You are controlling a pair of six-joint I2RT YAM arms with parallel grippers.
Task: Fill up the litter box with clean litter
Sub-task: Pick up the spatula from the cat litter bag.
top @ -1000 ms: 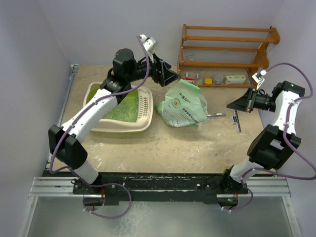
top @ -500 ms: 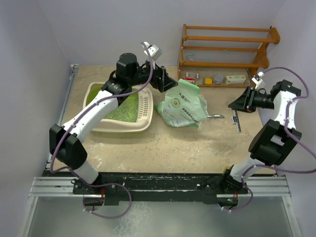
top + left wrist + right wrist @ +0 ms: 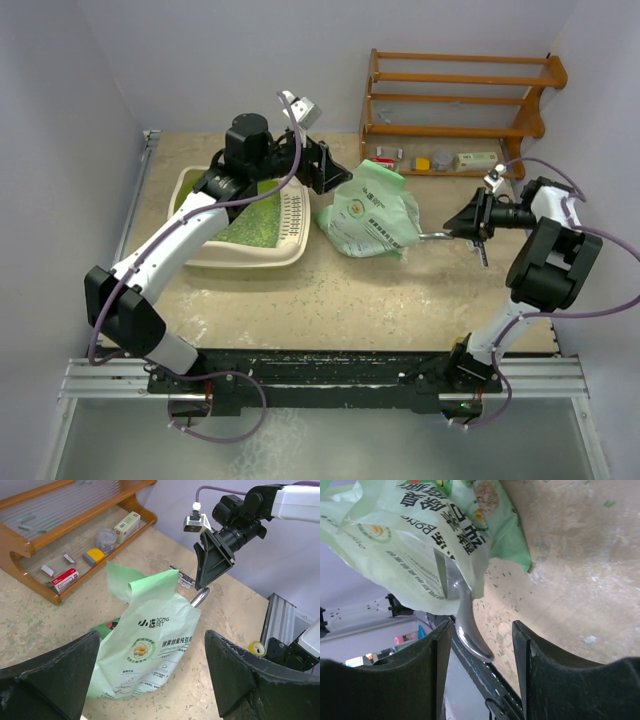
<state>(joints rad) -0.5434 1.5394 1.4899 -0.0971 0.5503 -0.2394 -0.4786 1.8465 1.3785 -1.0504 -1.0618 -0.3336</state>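
Observation:
The cream litter box (image 3: 246,262) lies at the left of the table, with green litter (image 3: 254,224) covering its floor. My left gripper (image 3: 326,168) hovers open between the box and the pale green bag (image 3: 372,214); in the left wrist view the bag (image 3: 150,645) lies below the wide-spread jaws. A metal scoop handle (image 3: 432,236) sticks out of the bag's right side. My right gripper (image 3: 464,220) is open, its fingers on either side of the handle's tip (image 3: 469,630) without touching it.
A wooden rack (image 3: 455,100) with small items stands at the back right. A thin black strip (image 3: 482,246) lies on the table by the right gripper. Loose pellets are scattered over the tabletop. A yellow tape roll (image 3: 257,648) lies on the table near its front edge.
My right gripper has opened and swung left, down to the scoop handle's tip. The left arm has drawn back slightly to the left, still open.

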